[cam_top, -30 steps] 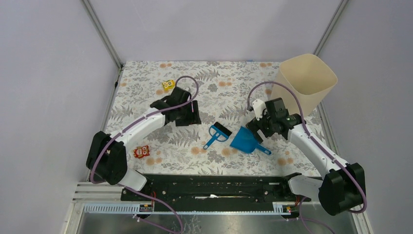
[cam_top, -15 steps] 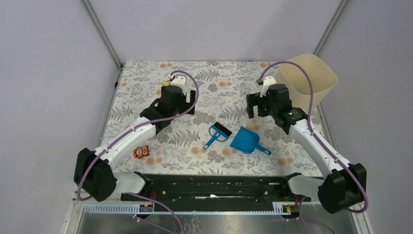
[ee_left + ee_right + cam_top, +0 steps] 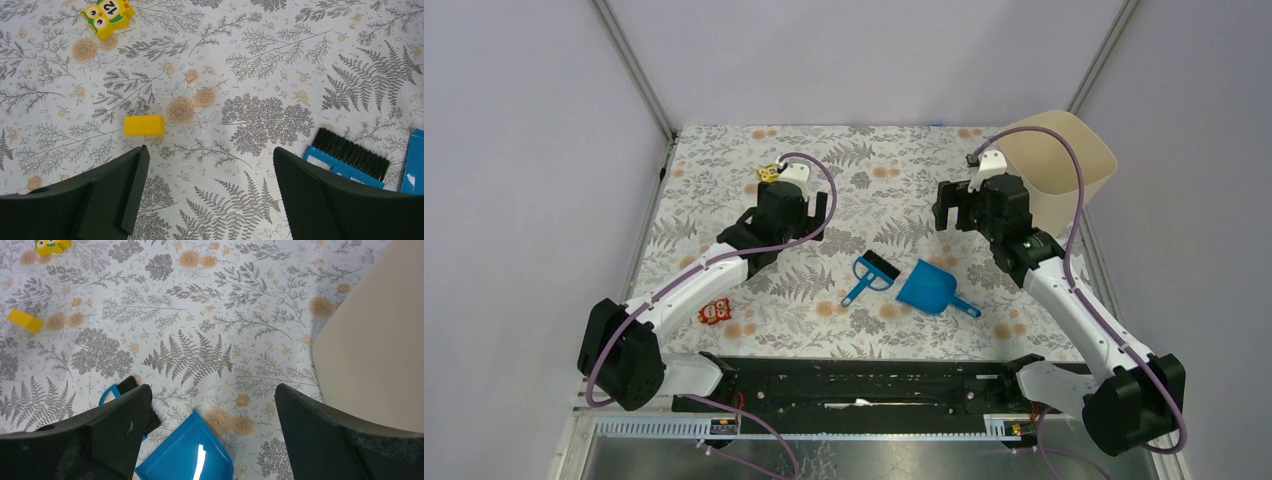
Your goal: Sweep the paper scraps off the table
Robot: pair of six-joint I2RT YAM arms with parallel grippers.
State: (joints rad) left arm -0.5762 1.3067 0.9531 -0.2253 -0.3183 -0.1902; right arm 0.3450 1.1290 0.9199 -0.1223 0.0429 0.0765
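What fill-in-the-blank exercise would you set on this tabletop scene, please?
1. The brush lies to the robot's ___ of the dustpan.
2. The brush's bristles are ___.
3. The left claw and right claw are both ___, holding nothing.
4. The beige bin stands at the far ___ corner of the table.

Missing words: left; black; open; right.

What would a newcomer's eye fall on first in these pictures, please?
The bright blue dustpan and blue brush lie side by side mid-table, between the two arms. Next comes the tall cream bin at the far right corner, with the left gripper and right gripper hovering open and empty. Paper scraps are visible on the table.
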